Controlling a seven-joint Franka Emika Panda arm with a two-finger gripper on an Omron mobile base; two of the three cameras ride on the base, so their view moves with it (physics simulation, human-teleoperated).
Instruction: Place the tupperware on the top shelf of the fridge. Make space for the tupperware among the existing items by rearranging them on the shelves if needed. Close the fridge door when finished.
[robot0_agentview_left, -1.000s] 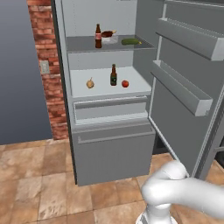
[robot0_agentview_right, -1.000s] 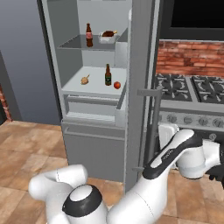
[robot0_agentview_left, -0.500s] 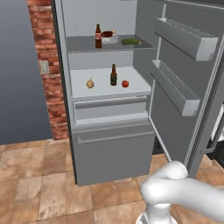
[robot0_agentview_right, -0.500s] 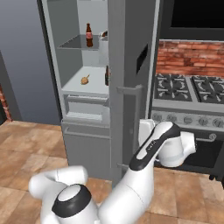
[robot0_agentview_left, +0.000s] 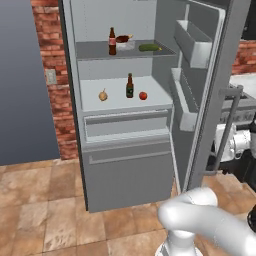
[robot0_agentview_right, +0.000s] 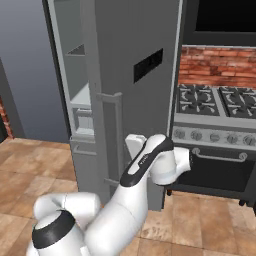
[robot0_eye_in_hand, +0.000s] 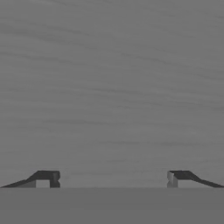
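The tupperware (robot0_agentview_left: 124, 43) sits on the top shelf (robot0_agentview_left: 95, 51) — job done there. The gripper (robot0_eye_in_hand: 113, 178), fingers apart and empty, faces the door (robot0_agentview_right: 137, 75) — likely pushing it shut.

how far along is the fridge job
Done: the tupperware sits on the top shelf beside the cola bottle. In hand: the open gripper faces the fridge door, which stands partly open. Left: shutting it fully.

Tupperware (robot0_agentview_left: 125, 44) on top shelf (robot0_agentview_left: 95, 51) beside cola bottle (robot0_agentview_left: 112, 41); fridge door (robot0_agentview_left: 210, 85) half-open
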